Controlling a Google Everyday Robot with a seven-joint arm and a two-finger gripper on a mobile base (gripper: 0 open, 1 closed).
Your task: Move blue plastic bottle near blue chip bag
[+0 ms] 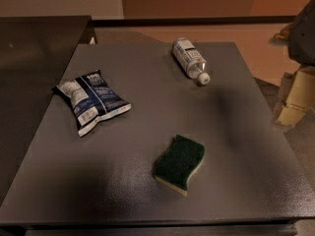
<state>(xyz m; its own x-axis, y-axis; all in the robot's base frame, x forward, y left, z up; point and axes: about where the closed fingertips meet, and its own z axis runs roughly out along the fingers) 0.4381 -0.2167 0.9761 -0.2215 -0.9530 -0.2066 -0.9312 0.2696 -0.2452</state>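
Worktop (147,82): dark grey, matte and square-cornered, with all four edges in view. The gripper (297,98) sits outside its right edge, about level with the worktop's middle.

Blue chip bag (92,101): lies flat on the side of the worktop farthest from the jaws, at that far edge with one corner just over it. One white sealed end points toward the front edge.

Green sponge with a yellow base (180,163): flat, nearer the jaws than the bag, toward the front edge.

Blue plastic bottle (190,60): on its side near the back edge, the closest of the three to the jaws but well apart from them. Its white cap is angled toward the front and the jaws' side.

Open room: bare worktop between bottle and bag, and a wide bare strip along the edge by the jaws.

Arm (304,31): a dark bulk at the upper right, cut off by the frame, with the pale gripper below it and clear of the worktop. Jaws: fully open and holding nothing.
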